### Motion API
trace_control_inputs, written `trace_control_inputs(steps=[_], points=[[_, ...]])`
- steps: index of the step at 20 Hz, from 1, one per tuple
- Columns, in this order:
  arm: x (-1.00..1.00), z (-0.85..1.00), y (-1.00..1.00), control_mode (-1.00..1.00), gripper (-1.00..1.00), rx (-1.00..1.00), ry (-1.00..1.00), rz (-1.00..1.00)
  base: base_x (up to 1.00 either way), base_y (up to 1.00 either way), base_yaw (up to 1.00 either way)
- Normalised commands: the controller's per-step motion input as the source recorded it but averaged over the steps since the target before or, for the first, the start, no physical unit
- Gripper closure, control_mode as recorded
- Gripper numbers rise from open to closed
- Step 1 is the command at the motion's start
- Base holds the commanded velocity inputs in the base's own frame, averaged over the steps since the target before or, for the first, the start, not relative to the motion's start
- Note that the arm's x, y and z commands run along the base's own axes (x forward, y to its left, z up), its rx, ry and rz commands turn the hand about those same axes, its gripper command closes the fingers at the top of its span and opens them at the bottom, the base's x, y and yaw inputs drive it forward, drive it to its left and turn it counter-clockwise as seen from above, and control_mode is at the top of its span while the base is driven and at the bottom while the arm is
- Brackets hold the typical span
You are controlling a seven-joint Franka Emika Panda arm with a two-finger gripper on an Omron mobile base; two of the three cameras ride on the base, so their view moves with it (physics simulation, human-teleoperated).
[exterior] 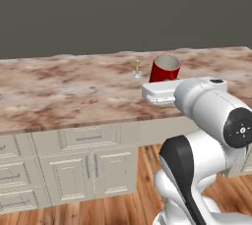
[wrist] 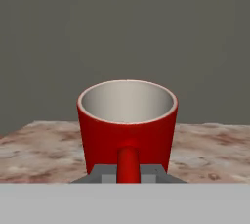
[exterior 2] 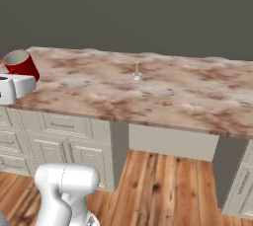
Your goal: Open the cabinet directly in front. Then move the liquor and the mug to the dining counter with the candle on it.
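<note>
The red mug (exterior: 165, 69) is held tilted at the dining counter (exterior: 59, 86). My gripper (wrist: 128, 175) is shut on the mug's handle, with one grey fingertip on each side of it. The hand view looks into the mug (wrist: 128, 120) and its pale inside. In the right base view, the mug (exterior 2: 21, 64) appears at the left end of the dining counter (exterior 2: 173, 92), and the candle (exterior 2: 137, 70) stands near the middle. I cannot tell whether the mug's base touches the stone. The cabinet and the liquor are out of view.
Cream drawer fronts and doors (exterior: 88, 165) run below the counter. An open recess (exterior 2: 173, 141) sits under its middle, above the wood floor (exterior 2: 168, 185). A dark grey wall (exterior: 123, 8) stands behind the counter.
</note>
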Motion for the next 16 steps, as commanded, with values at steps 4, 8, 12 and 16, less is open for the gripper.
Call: trace_control_inputs(steps=[4, 8, 12, 16], points=[[0.00, 0.00, 0.00, 1.00, 1.00, 0.00, 0.00, 0.00, 0.75, 0.90, -0.25], [0.00, 0.00, 0.00, 1.00, 1.00, 0.00, 0.00, 0.00, 0.82, 0.48, -0.26], [0.00, 0.00, 0.00, 1.00, 1.00, 0.00, 0.00, 0.00, 0.57, 0.24, -0.14], [0.00, 0.00, 0.00, 1.00, 1.00, 0.00, 0.00, 0.00, 0.48, 0.00, -0.01]])
